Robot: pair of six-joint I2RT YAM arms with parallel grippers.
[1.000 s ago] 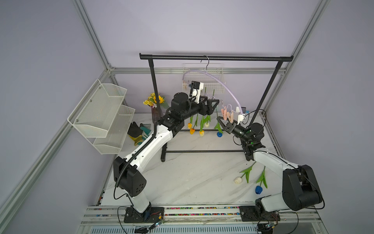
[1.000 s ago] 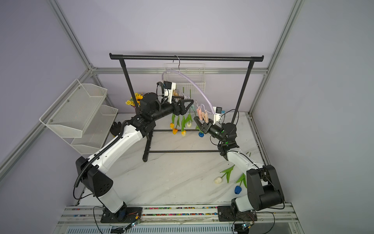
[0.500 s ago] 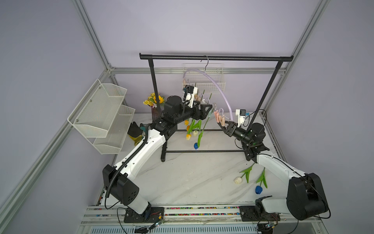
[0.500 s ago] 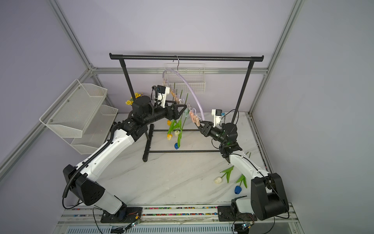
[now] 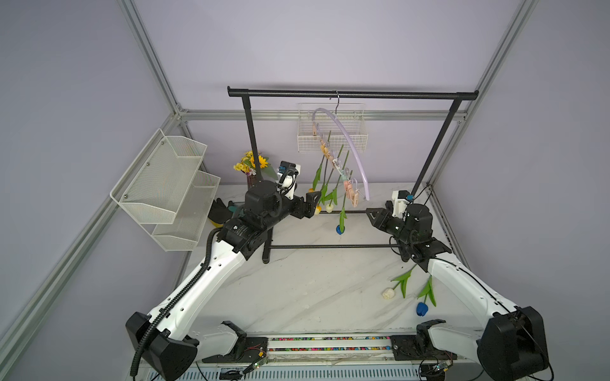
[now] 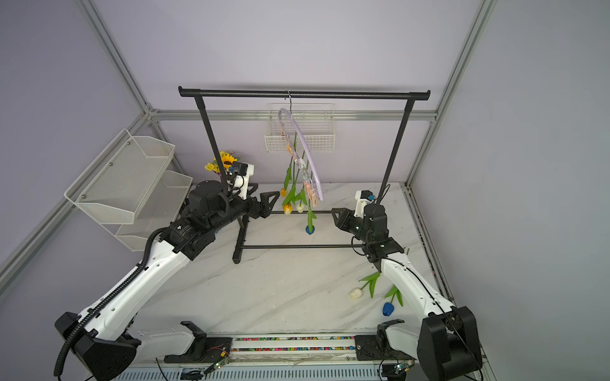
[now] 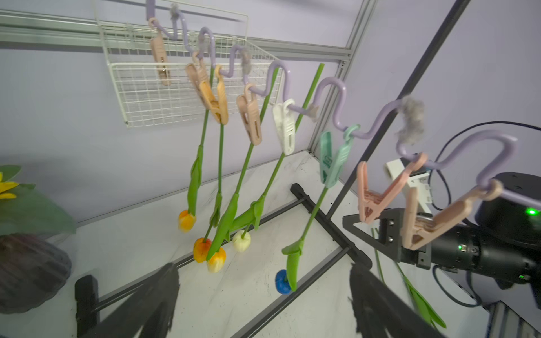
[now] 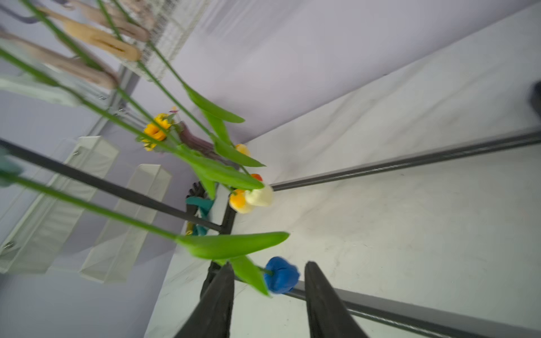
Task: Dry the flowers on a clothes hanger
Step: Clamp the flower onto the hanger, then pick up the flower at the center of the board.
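Observation:
The lilac clothes hanger (image 5: 350,149) hangs tilted by its hook from the black rack's top bar. Several flowers hang head-down from its clips (image 7: 282,125); the lowest is a blue tulip (image 5: 340,229) on the mint clip (image 7: 332,159). Two pink end clips (image 7: 377,193) carry nothing. A white tulip (image 5: 389,293) and a blue tulip (image 5: 422,308) lie on the table at the right. My left gripper (image 5: 314,202) is open and empty, left of the hanging heads. My right gripper (image 5: 372,215) is open and empty to their right; the hanging blue head (image 8: 281,275) shows beyond its fingers.
The black garment rack (image 5: 352,94) straddles the back of the marble table (image 5: 313,290), with base rails (image 5: 330,246) on it. A white wire basket (image 5: 331,138) hangs on the back wall. White mesh shelves (image 5: 165,184) and a sunflower bouquet (image 5: 251,163) stand at the left.
Both grippers have drawn back and down from the hanger, and the right one has opened off a clip. The hanger has swung and tilted, and the blue tulip still hangs from it.

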